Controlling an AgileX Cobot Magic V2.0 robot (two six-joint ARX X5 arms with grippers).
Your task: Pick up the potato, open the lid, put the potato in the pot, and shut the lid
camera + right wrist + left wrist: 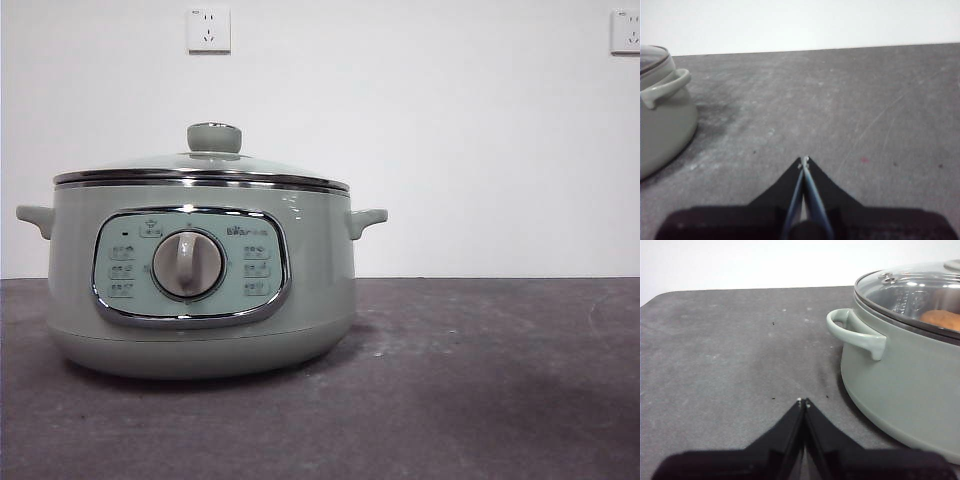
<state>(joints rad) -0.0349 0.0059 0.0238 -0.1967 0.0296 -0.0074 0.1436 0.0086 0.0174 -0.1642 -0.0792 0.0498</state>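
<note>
Potato already under the lid

Front: the lid [205, 165] sits on the pot [200, 290]. Left wrist: left gripper [803, 402] pinched empty beside the pot, nearer; potato [942, 319] shows through glass. Right wrist: right gripper [804, 161] pinched empty, farther off

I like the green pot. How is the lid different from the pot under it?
The lid is see-through glass; the pot is solid pale green. The lid is shallow and domed; the pot is tall and round-sided. The lid has one knob on top; the pot has two side handles and a dial. Both have shiny chrome trim. The potato shows through the lid.
</note>
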